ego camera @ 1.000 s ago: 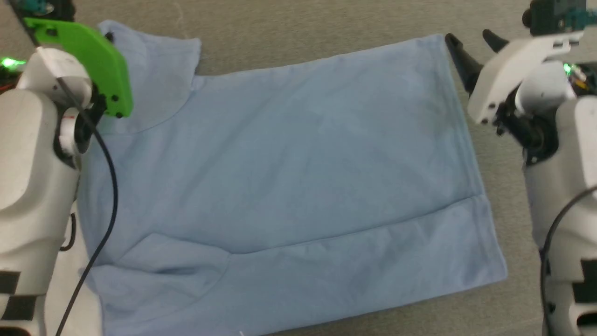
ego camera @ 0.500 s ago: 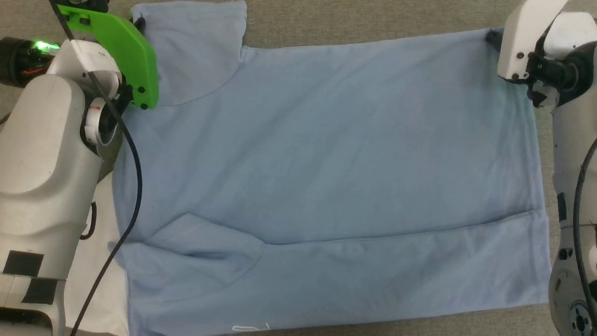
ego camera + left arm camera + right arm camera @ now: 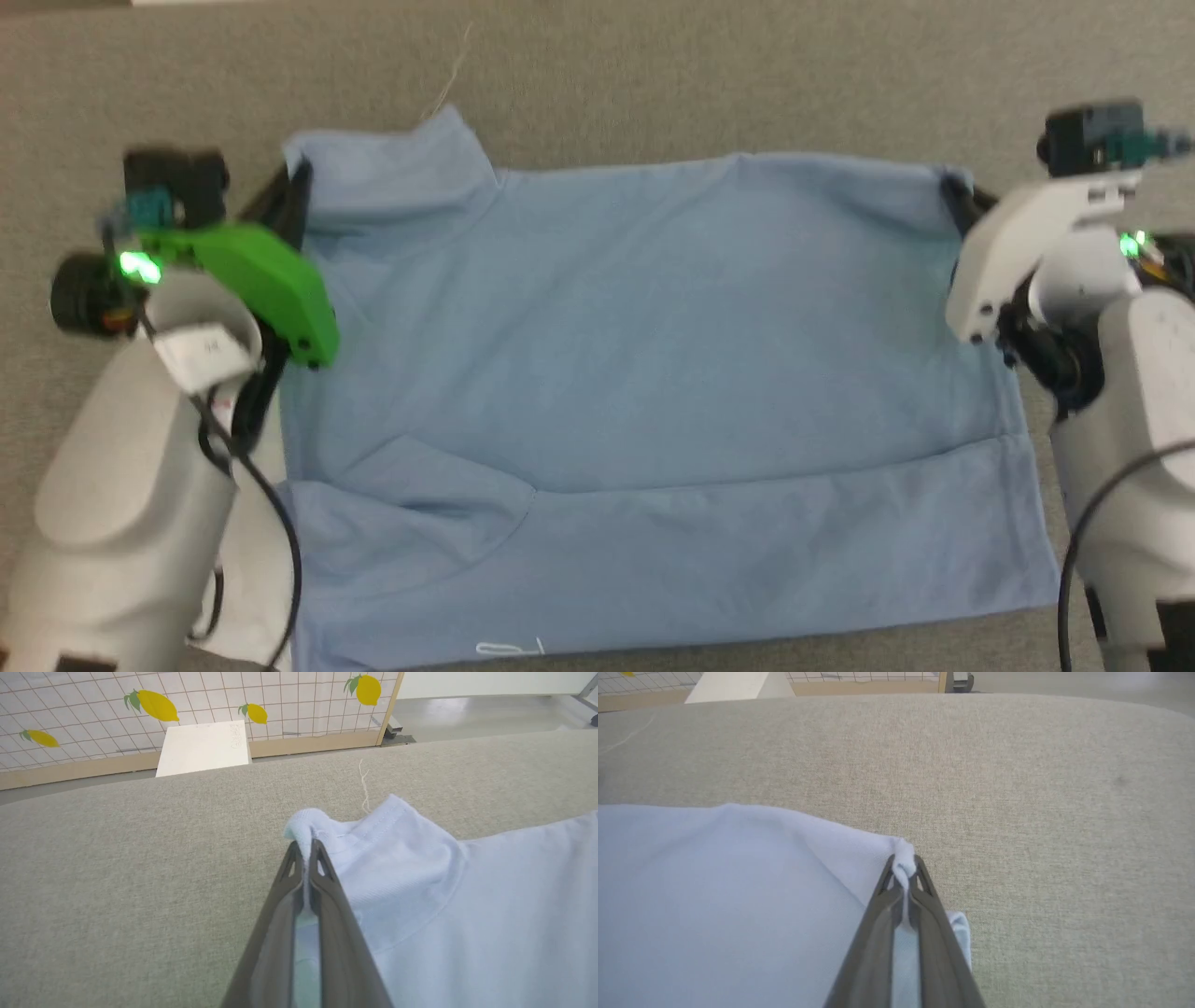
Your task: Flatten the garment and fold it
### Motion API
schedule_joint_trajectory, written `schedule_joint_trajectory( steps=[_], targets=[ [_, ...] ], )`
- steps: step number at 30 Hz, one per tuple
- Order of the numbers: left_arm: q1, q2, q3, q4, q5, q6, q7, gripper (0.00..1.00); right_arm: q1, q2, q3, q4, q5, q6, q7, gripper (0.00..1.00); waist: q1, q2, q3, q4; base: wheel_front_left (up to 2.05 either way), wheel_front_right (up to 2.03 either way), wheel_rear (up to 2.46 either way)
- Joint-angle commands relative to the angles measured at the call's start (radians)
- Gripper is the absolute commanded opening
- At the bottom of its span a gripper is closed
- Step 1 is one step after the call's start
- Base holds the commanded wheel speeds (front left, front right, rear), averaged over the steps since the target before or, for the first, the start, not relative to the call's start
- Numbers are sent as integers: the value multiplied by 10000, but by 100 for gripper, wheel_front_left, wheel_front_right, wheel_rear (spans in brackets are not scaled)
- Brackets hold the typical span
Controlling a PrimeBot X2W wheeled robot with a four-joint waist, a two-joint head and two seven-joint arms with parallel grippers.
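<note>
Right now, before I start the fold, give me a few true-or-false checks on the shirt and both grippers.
1. The left gripper is shut on an edge of the shirt. True.
2. The right gripper is open and clear of the shirt. False: it is shut on a far corner of it.
3. The shirt sits crumpled in a heap. False: it is spread out mostly flat.
4. A loose pale thread lies on the grey surface just beyond the shirt. True.

surface point(image 3: 117, 858): grey woven cloth | wall point(image 3: 303, 695): white grid, lemon prints point(image 3: 156, 705) | floor point(image 3: 467, 711): glossy grey
</note>
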Motion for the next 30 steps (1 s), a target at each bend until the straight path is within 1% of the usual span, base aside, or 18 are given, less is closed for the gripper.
schedule_joint_trajectory(
  steps=[1,3,6,8,11,14,17,20,25,29,30],
  targets=[
    [577,28,81,-242,-87,130,-262,0,545,-117,77,-241,200,-13,-462,0,1,0,-1490,-37,0,0,0],
    [1383,9,232,-627,-308,248,-569,0,1260,-197,151,-565,433,-13,-1038,0,1,0,-1889,-7,0,0,0],
    [2749,-259,634,-1390,-945,496,-1052,0,2240,-340,230,-1008,682,-13,-1833,0,1,0,-2351,57,0,0,0],
    [3622,-377,779,-1846,-1260,618,-1217,0,2814,-410,155,-1157,837,-13,-2074,0,1,0,-2549,131,0,0,0],
    [4724,-487,872,-2360,-1589,772,-1307,0,3524,-567,54,-1277,941,-13,-1999,0,1,0,-2739,269,0,0,0],
    [5689,-594,955,-2703,-1980,812,-1350,0,4162,-772,-37,-1417,943,-13,-1494,0,1,0,-2823,402,0,0,0],
    [6370,-559,852,-2779,-2063,837,-1286,0,4622,-981,-17,-1515,955,-13,-791,0,1,0,-2809,502,0,0,0],
    [6775,-587,571,-2681,-2119,734,-1093,0,4962,-1216,112,-1621,903,-13,-83,0,1,0,-2705,612,0,0,0],
    [6759,-715,217,-2165,-2039,691,-899,0,5231,-1403,381,-1585,722,-13,949,0,1,0,-2448,782,0,0,0],
    [6495,-841,-88,-1602,-1985,547,-692,0,5250,-1399,435,-1395,571,-13,1651,0,1,0,-2350,858,0,0,0],
    [6457,-887,-162,-1463,-2000,531,-604,0,5252,-1364,422,-1358,549,-13,1787,4,1,0,-2358,876,0,0,0]
  ],
)
